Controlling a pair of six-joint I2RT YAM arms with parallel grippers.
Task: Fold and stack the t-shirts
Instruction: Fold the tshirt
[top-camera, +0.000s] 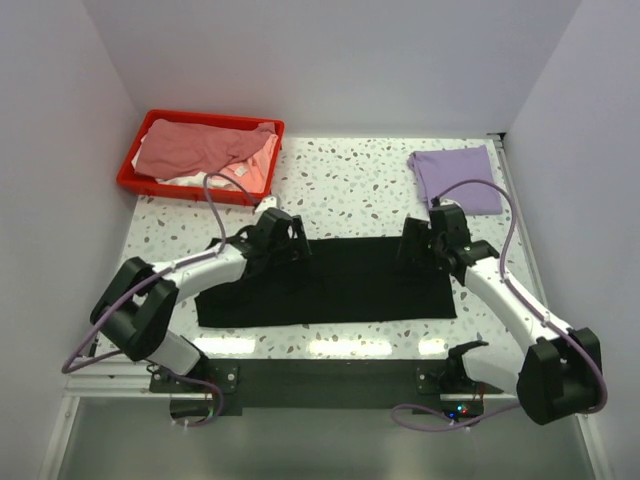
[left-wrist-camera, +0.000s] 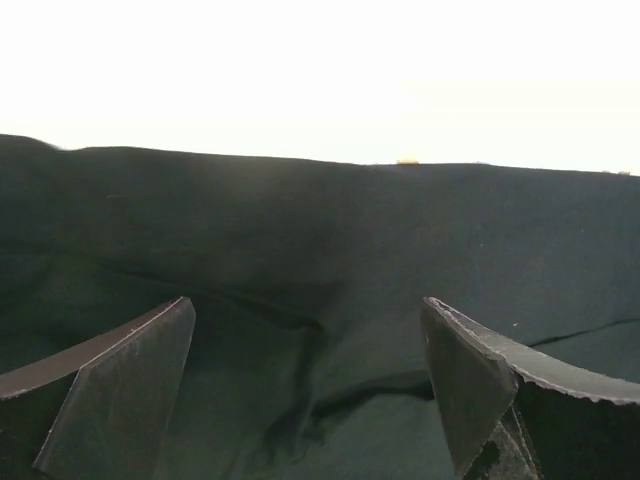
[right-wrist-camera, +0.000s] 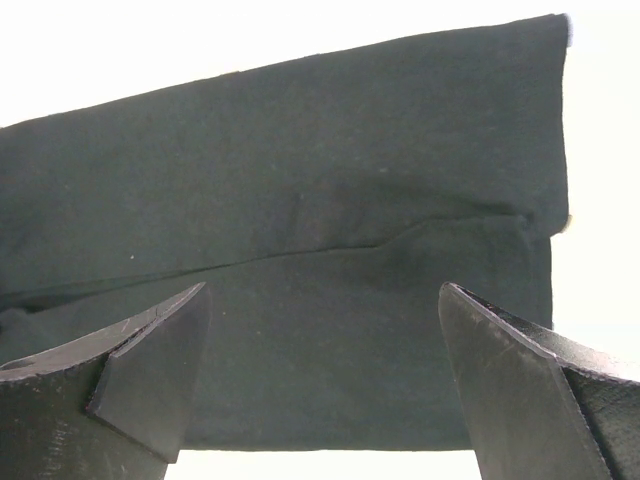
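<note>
A black t-shirt (top-camera: 330, 285) lies flat as a long folded band across the middle of the table. My left gripper (top-camera: 288, 243) hovers over its far left part, open, with only black cloth (left-wrist-camera: 320, 220) under the spread fingers (left-wrist-camera: 130, 380). My right gripper (top-camera: 417, 245) stands over the far right corner, also open and empty. In the right wrist view the shirt (right-wrist-camera: 300, 200) shows a fold line and its near hem between the fingers (right-wrist-camera: 510, 380). A light purple t-shirt (top-camera: 456, 178) lies folded at the back right. Pink-red and white t-shirts (top-camera: 200, 150) are heaped in the bin.
A red plastic bin (top-camera: 140, 180) sits at the back left corner of the speckled table (top-camera: 350, 180). White walls close in the left, back and right. Both arm bases are bolted along the near edge (top-camera: 330, 385).
</note>
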